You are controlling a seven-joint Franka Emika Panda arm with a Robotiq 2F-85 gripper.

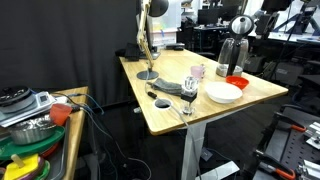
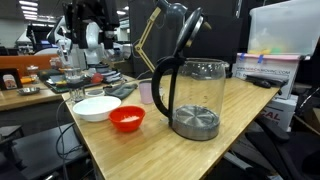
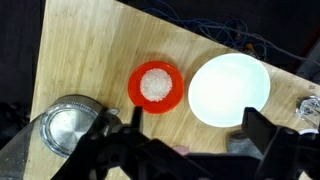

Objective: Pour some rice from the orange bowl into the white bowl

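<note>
Hand (image 3: 195, 138) wide open, empty, hovering above table (image 3: 90, 50). Orange bowl (image 3: 135, 88), rice (image 3: 155, 86) inside, sits below, ahead of its fingers; white bowl (image 3: 229, 90) just beside. Risk: glossy rim slips in pinch, spilling rice; kettle (image 3: 62, 130) crowds the approach.

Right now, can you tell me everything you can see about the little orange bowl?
The small round glossy red-orange bowl, plastic-looking, stands upright on the light wooden table. A little heap of white rice lies in its middle, leaving the rim bare. It sits close beside the wide white bowl, a thin gap showing in the wrist view. Only the table touches it; the open end effector is above, not holding it.
</note>
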